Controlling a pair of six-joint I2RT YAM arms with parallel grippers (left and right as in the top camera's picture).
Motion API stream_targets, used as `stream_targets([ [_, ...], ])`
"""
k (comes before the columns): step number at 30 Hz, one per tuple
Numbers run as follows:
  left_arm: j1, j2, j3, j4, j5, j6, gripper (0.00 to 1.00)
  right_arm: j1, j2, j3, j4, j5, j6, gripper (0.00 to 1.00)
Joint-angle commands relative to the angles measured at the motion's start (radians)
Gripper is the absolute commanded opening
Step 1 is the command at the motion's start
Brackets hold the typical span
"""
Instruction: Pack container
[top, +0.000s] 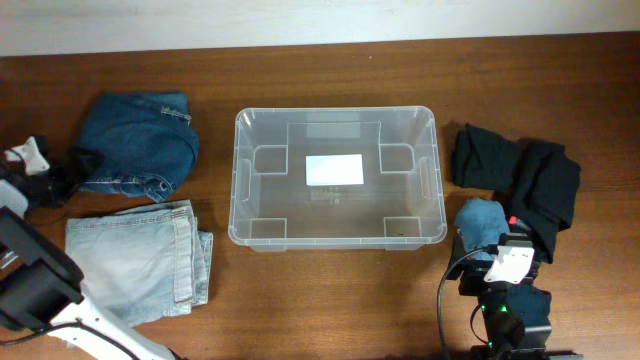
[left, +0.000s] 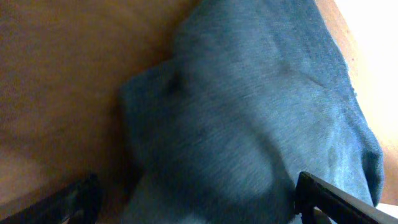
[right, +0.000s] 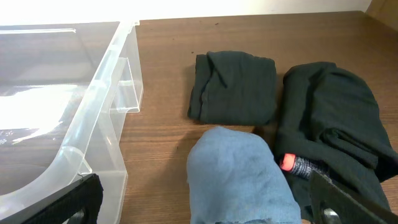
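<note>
Overhead: clear container sits centred. Left gripper gapes wide over dark jeans; right gripper likewise over blue cloth.

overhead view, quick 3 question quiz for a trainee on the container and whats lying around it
1. True or false: the container already has clothes in it.
2. What lies on the table to the right of it? A white towels; B black clothes and a light blue cloth; C red shirts.
3. How many folded denim pieces lie to the left of it?

Key
1. False: it is empty, and only the white label on its base shows.
2. B
3. Two: dark blue jeans and pale jeans.
</note>
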Motion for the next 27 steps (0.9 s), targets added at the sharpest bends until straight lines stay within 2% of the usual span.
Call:
stream_targets([
  [1, -0.051, 0.046, 0.008, 0.009, 0.024, -0.015, 1.0, -0.007, -0.007, -0.007, -0.002, 0.009, 0.003, 0.98],
  [4, -0.061, 0.045, 0.01, -0.016, 0.024, -0.023, 1.0, -0.007, -0.007, -0.007, -0.002, 0.009, 0.003, 0.98],
  [7, -0.024, 0.035, 0.043, -0.109, 0.024, -0.026, 1.0, -0.007, -0.007, -0.007, -0.002, 0.009, 0.003, 0.98],
  [11, 0.07, -0.022, 0.154, -0.364, 0.019, 0.003, 1.0, -0.007, -0.007, -0.007, -0.002, 0.009, 0.003, 0.98],
  [18, 0.135, -0.127, 0.183, -0.754, -0.362, 0.032, 1.0, -0.007, -0.007, -0.007, -0.002, 0.009, 0.003, 0.98],
  [21, 0.14, -0.126, 0.169, -0.765, -0.502, 0.069, 1.0, -0.007, -0.007, -0.007, -0.002, 0.009, 0.003, 0.98],
  [27, 0.181, -0.124, 0.139, -0.753, -0.637, 0.097, 1.0, -0.007, -0.007, -0.007, -0.002, 0.009, 0.003, 0.98],
])
